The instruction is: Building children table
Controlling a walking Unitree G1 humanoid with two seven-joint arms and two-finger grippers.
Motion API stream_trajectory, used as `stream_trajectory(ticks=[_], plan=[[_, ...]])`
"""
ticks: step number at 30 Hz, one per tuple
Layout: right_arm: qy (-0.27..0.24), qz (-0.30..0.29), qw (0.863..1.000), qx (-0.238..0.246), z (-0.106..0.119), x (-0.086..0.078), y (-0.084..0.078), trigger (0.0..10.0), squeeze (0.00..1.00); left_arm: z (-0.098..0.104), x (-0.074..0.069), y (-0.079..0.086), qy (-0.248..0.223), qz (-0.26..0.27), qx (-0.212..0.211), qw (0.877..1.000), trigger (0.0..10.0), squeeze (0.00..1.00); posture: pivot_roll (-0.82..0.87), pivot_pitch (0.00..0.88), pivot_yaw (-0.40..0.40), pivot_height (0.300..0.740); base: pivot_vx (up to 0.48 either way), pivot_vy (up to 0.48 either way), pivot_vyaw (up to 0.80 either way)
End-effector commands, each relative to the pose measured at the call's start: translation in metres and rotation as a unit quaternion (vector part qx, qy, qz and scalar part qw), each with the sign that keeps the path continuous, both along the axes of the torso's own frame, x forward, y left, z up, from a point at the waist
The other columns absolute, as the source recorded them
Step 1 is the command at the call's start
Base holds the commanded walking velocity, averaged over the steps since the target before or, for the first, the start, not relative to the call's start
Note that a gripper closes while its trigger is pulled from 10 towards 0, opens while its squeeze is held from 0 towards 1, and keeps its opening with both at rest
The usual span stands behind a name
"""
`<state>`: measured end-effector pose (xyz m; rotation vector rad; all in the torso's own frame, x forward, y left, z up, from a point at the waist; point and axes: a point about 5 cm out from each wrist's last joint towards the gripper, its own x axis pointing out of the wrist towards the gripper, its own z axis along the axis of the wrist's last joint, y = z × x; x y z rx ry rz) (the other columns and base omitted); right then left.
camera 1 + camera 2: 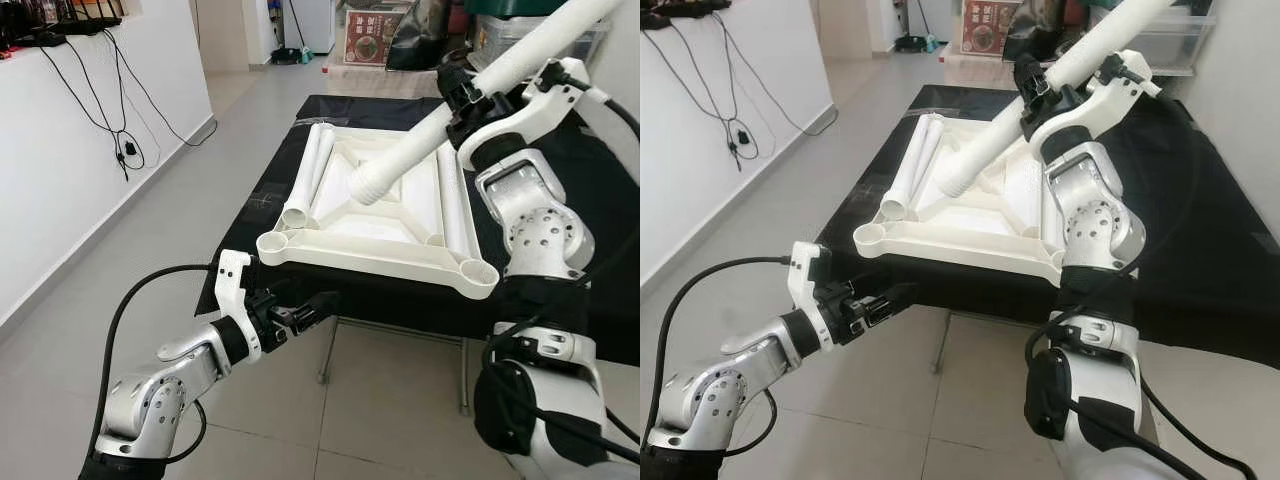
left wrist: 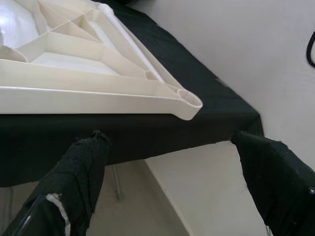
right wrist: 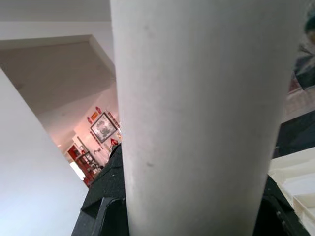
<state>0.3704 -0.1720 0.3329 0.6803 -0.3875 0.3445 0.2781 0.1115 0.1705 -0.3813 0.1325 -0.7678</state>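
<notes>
1. The tabletop, a white square plastic moulding, lies upside down on a bench draped in black cloth, ribs facing up and a round socket at each corner. Its near edge runs along the bench's near edge, and the near left socket sits just above the cloth's corner.
2. Nearest the camera, the left gripper hovers low in front of the bench, below the near left socket and not touching it. Its fingers are spread apart with nothing between them, pointing toward the cloth's edge.
3. The right gripper is raised above the tabletop's right side, its fingers clenched around a white leg.
4. That leg is a long tube, tilted. Its long axis runs from high at the far right down toward the near left, and its threaded lower end hangs over the middle of the tabletop, clear of it.
5. Two more legs lie side by side along the tabletop's left rim, long axes running near to far, open ends toward the camera.
6. Beyond the bench, boxes stand on a raised surface.
</notes>
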Motion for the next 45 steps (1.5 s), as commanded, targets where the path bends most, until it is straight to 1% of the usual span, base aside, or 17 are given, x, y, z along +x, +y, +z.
stream_trajectory(ticks=[1,14,17,19,25,27,32,33,34,35,36,37,38,39,40,42,45], plan=[[-0.017,0.012,1.000,-0.007,0.006,-0.003,0.007,0.0,0.00,-0.007,-0.001,0.002,0.007,0.007,0.013,1.000,10.0,0.00,0.01,0.000,-0.004,0.740,0.000,0.000,0.00],[-0.014,0.033,0.998,-0.042,-0.005,-0.010,0.015,0.0,0.00,-0.010,0.000,0.001,-0.004,0.019,0.035,0.999,10.0,0.00,0.01,0.000,-0.002,0.740,0.000,0.000,0.00],[-0.043,0.044,0.997,-0.054,-0.003,-0.015,0.019,0.0,0.00,-0.010,0.001,0.001,-0.006,0.023,0.036,0.999,10.0,0.00,0.00,0.000,0.000,0.740,0.000,0.000,0.00],[-0.111,0.084,0.988,-0.062,0.004,-0.028,0.027,0.0,0.00,-0.012,0.001,0.000,-0.006,0.029,0.038,0.999,10.0,0.00,0.00,0.000,-0.001,0.740,0.000,0.000,0.00],[-0.177,0.144,0.971,-0.071,0.011,-0.045,0.036,0.0,0.00,-0.013,0.001,0.000,-0.005,0.032,0.031,0.999,10.0,0.00,0.00,0.000,-0.004,0.740,0.000,0.000,0.00],[-0.211,0.190,0.956,-0.072,0.016,-0.055,0.040,0.0,0.00,-0.013,0.000,0.000,-0.001,0.025,0.023,0.999,10.0,0.00,0.01,0.000,-0.005,0.740,0.000,0.000,0.00],[-0.227,0.209,0.949,-0.073,0.019,-0.059,0.041,0.0,0.00,-0.014,-0.001,0.000,0.002,0.022,0.024,0.999,10.0,0.00,0.01,0.000,-0.006,0.740,0.000,0.000,0.00],[-0.242,0.228,0.940,-0.077,0.022,-0.064,0.041,0.0,0.00,-0.016,-0.001,0.000,0.004,0.022,0.028,0.999,10.0,0.00,0.01,0.000,-0.006,0.740,0.000,0.000,0.00],[-0.242,0.228,0.940,-0.077,0.022,-0.064,0.041,0.0,0.00,-0.016,-0.001,0.000,0.004,0.022,0.028,0.999,10.0,0.00,0.01,0.000,-0.006,0.740,0.000,0.000,0.00],[-0.262,0.259,0.925,-0.095,0.023,-0.071,0.042,0.0,0.00,-0.018,-0.002,-0.001,0.005,0.021,0.029,0.999,10.0,0.00,0.01,0.000,-0.009,0.740,0.000,0.000,0.00],[-0.262,0.259,0.925,-0.095,0.023,-0.071,0.042,0.0,0.00,-0.018,-0.002,-0.001,0.005,0.021,0.029,0.999,10.0,0.00,0.01,0.000,-0.009,0.740,0.000,0.000,0.00],[-0.277,0.291,0.908,-0.117,0.022,-0.078,0.045,0.0,0.00,-0.019,-0.002,-0.002,0.006,0.020,0.029,0.999,10.0,0.00,0.01,0.000,-0.009,0.740,0.000,0.000,0.00],[-0.277,0.291,0.908,-0.117,0.022,-0.078,0.045,0.0,0.00,-0.019,-0.002,-0.002,0.006,0.020,0.029,0.999,10.0,0.00,0.01,0.000,-0.009,0.740,0.000,0.000,0.00],[-0.284,0.314,0.896,-0.132,0.019,-0.083,0.048,0.0,0.00,-0.020,-0.003,-0.003,0.007,0.019,0.029,0.999,10.0,0.00,0.01,0.000,-0.009,0.740,0.000,0.000,0.00],[-0.284,0.314,0.896,-0.132,0.019,-0.083,0.048,0.0,0.00,-0.020,-0.003,-0.003,0.007,0.019,0.029,0.999,10.0,0.00,0.01,0.000,-0.009,0.740,0.000,0.000,0.00],[-0.286,0.336,0.885,-0.151,0.012,-0.087,0.052,0.0,0.00,-0.021,-0.003,-0.004,0.008,0.018,0.030,0.999,10.0,0.00,0.01,0.000,-0.009,0.740,0.000,0.000,0.00],[-0.285,0.339,0.883,-0.154,0.010,-0.088,0.052,0.0,0.00,-0.021,-0.003,-0.004,0.008,0.018,0.031,0.999,10.0,0.00,0.01,0.000,-0.009,0.740,0.000,0.000,0.00]])
